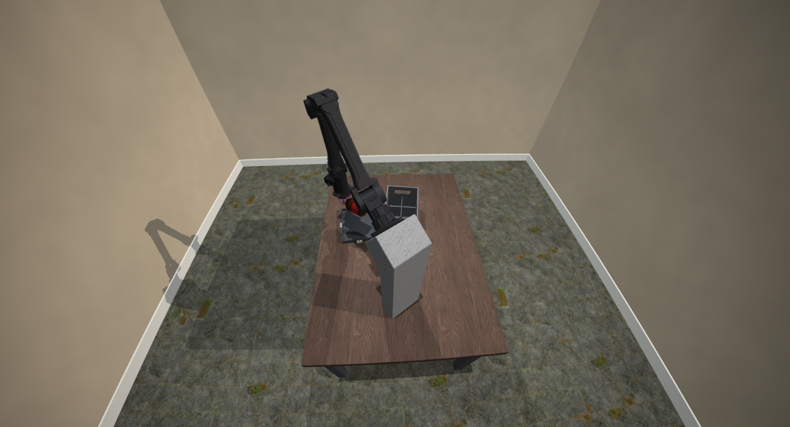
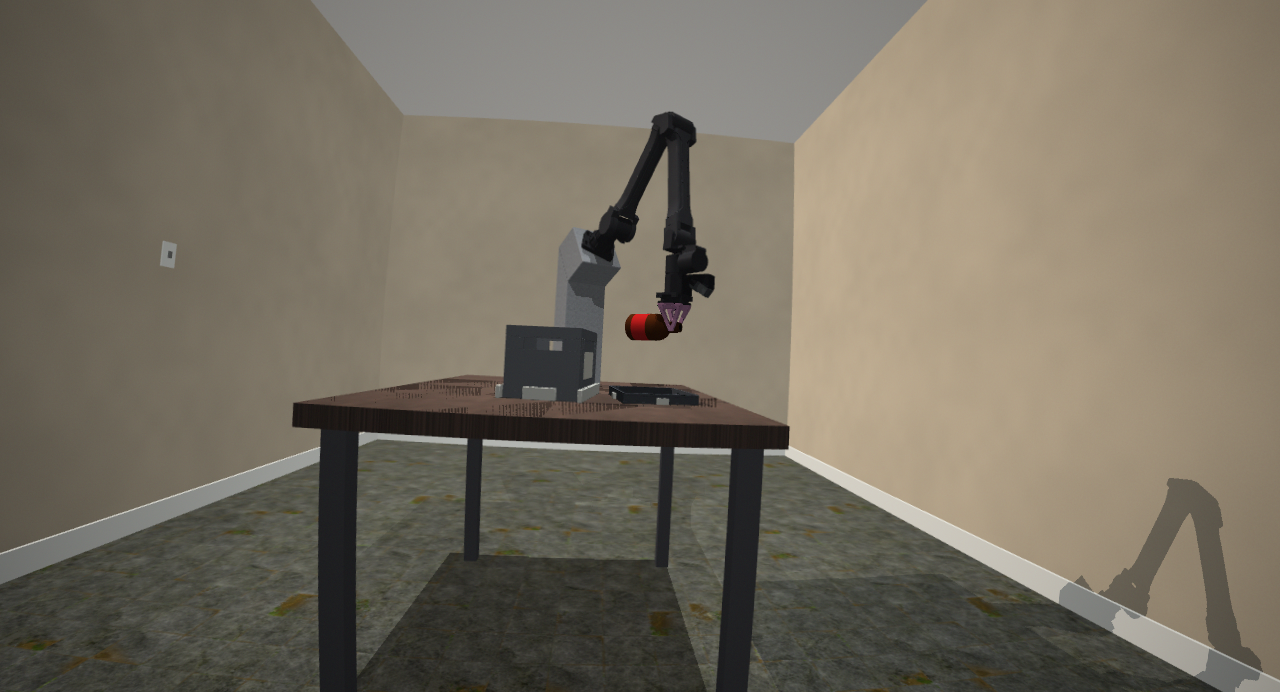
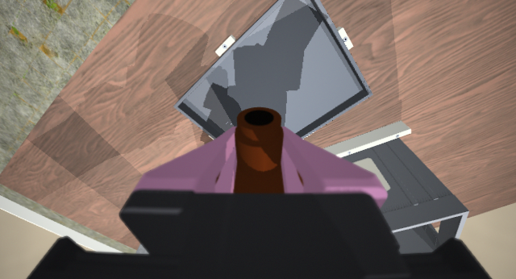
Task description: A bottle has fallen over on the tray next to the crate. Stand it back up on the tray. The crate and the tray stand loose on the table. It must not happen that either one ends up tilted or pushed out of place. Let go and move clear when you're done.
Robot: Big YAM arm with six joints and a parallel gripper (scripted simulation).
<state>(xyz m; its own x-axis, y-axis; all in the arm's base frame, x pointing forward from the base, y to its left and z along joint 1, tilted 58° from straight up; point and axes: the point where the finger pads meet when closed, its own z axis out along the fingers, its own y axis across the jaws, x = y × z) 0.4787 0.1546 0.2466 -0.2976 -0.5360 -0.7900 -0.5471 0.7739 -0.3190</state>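
Observation:
A brown bottle (image 1: 355, 206) (image 2: 641, 326) (image 3: 259, 166) with a red label hangs in the air, lying about level, well above the tray. My gripper (image 2: 673, 326) (image 3: 259, 134) points down and is shut on the bottle's neck. In the wrist view the open mouth of the bottle shows between the pink fingers; its body is hidden there. The dark grey tray (image 1: 343, 241) (image 2: 680, 401) (image 3: 330, 73) lies on the table, with no bottle on it. The grey crate (image 1: 417, 195) (image 2: 541, 361) (image 3: 423, 182) stands upright beside the tray.
The wooden table (image 1: 452, 292) (image 2: 537, 426) (image 3: 443, 69) bears the tray, the crate and the grey arm pedestal (image 1: 405, 275) (image 2: 580, 303). White holders stand along the edges of the tray and the crate. The crate rises well above the low tray rim.

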